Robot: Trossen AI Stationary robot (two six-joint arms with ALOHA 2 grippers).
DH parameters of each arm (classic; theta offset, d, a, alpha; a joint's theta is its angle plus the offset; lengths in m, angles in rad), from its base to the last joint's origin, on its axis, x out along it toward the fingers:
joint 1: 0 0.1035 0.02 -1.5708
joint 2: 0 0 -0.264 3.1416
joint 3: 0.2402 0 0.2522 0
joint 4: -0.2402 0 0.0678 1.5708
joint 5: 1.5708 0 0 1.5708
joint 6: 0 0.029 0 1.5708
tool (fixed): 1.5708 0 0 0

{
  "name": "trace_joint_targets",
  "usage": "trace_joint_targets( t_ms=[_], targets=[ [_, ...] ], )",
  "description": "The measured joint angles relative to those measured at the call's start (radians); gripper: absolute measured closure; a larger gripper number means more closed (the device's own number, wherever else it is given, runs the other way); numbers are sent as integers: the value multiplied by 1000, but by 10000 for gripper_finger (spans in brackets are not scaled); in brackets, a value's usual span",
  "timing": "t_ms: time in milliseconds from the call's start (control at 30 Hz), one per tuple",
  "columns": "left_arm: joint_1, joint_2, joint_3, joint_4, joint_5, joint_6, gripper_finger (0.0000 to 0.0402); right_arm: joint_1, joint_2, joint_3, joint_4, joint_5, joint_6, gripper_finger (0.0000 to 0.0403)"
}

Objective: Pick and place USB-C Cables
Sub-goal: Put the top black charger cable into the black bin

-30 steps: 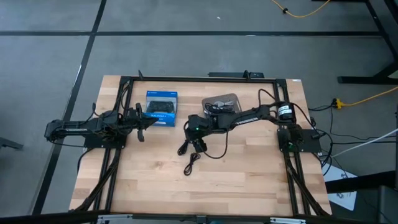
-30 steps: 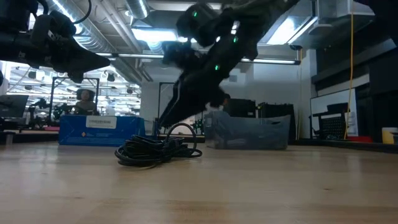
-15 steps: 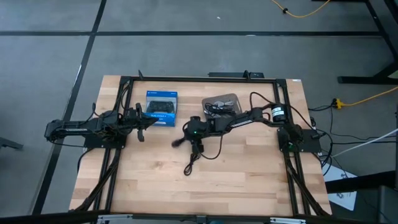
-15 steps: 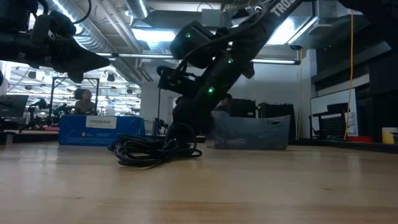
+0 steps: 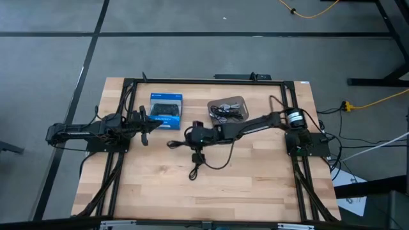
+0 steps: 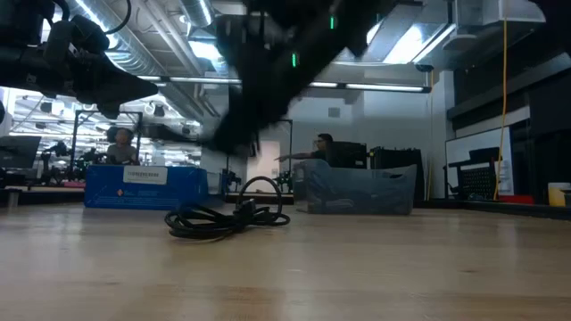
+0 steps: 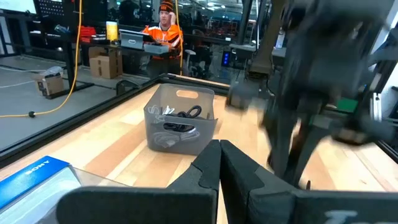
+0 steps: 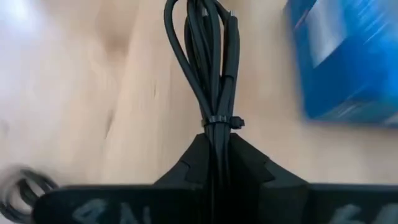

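My right gripper (image 8: 214, 140) is shut on a black USB-C cable bundle (image 8: 208, 62) bound by a zip tie. It hovers mid-table (image 5: 186, 139), right of the blue box (image 5: 166, 110). A second black cable (image 5: 199, 163) lies loosely coiled on the wood nearer the front edge, also plain in the low view (image 6: 227, 218). The grey bin (image 5: 228, 108) at the far middle has cables in it. My left gripper (image 5: 146, 124) waits shut at the table's left, above the wood. My right gripper pinches the black bundle between its two fingers, just behind the zip tie (image 8: 219, 122) at one end. The fingers slant down toward the table's left, and the bundle runs on along them, its loops (image 8: 199, 37) sticking out past the fingertips. It is lifted clear of the table.
The blue box (image 8: 348, 56) lies close ahead of the held bundle. The see-through bin (image 7: 180, 121) stands behind my right arm. Black frame rails (image 5: 121, 115) run along the table's sides. Bare wood lies toward the near edge. A person stands in the room beyond the table.
My right gripper has shut on one black bundle, lifted it off the wood and carried it a little toward the table's left and far edge. The other black cable has stayed on the table.
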Motion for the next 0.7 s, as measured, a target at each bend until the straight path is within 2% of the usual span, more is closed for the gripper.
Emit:
trace_joint_targets(
  t_ms=[67, 133, 233, 300, 500, 633, 700],
  targets=[
    [0, 0, 0, -1, 0, 0, 401, 11, -36, 22, -9, 40, -27, 365],
    [0, 0, 0, -1, 0, 0, 401, 25, -82, 32, -50, 137, -70, 365],
    [0, 0, 0, -1, 0, 0, 401, 36, -159, 34, -135, 371, -93, 365],
    [0, 0, 0, -3, 0, 0, 401, 29, -205, 32, -256, 508, -56, 365],
    [0, 0, 0, -4, 0, 0, 401, -18, -309, 30, -798, 684, 293, 365],
    [0, 0, 0, -5, 0, 0, 401, -59, -323, 28, -1160, 759, 544, 365],
    [0, 0, 0, -5, 0, 0, 401, -74, -329, 14, -1211, 783, 582, 365]
  ],
)
